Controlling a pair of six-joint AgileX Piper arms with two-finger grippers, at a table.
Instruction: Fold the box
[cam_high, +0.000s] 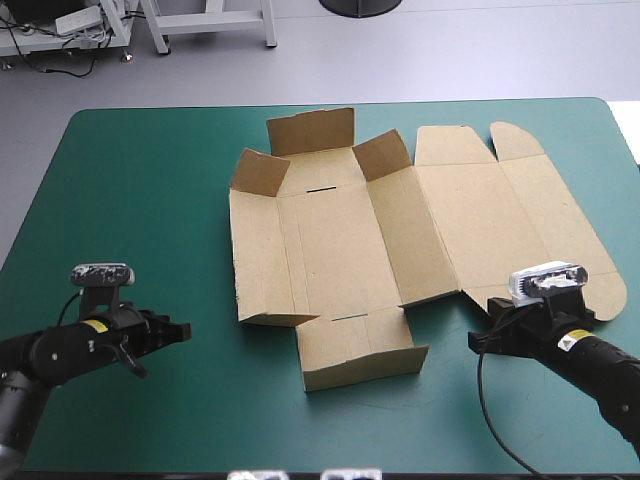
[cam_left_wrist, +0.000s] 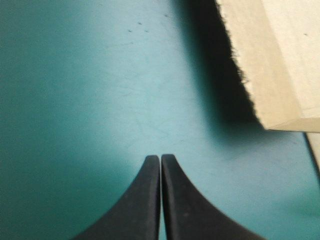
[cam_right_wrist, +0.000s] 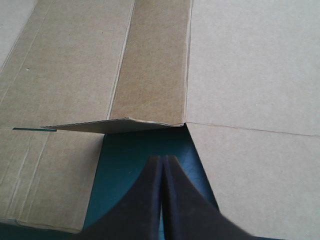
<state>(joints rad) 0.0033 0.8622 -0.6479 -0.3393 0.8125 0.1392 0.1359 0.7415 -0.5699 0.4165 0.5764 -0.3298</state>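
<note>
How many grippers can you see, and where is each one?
2. The left gripper, shut, is over bare teal-green cover left of the box, apart from it. The right gripper, shut, points into the notch in the box's near edge.

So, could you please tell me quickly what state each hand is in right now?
Left hand: closed, holding nothing, the box just ahead.
Right hand: closed, holding nothing, at the box's edge.

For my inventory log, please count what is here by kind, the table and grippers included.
Brown box: 1
Grippers, jaws shut: 2, left gripper and right gripper
Teal-green table: 1
Total: 4
</note>
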